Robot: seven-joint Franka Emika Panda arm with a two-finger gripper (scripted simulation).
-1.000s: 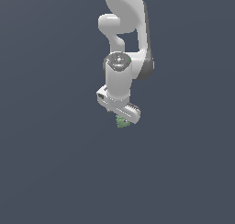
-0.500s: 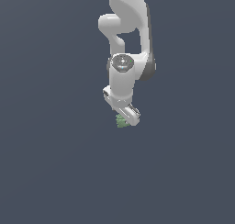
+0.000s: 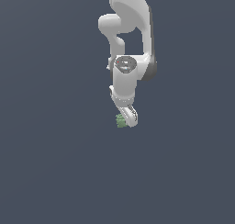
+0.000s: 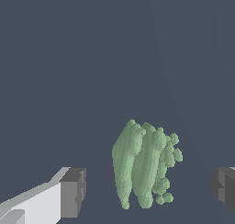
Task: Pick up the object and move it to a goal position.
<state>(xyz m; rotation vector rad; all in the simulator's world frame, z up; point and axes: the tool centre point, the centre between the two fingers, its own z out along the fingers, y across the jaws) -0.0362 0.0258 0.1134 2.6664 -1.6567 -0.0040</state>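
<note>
Since the object [image 4: 143, 165] sits between my gripper's [image 4: 149, 191] spread fingers [image 4: 73, 192], touching neither, I judge it light, rigid and bumpy, best pinched across its flatter ridged faces rather than the ragged edge.

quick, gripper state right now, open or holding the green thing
Gripper: open. The fingers stand apart from the pale green block, with a gap on each side, so nothing is gripped.
</note>
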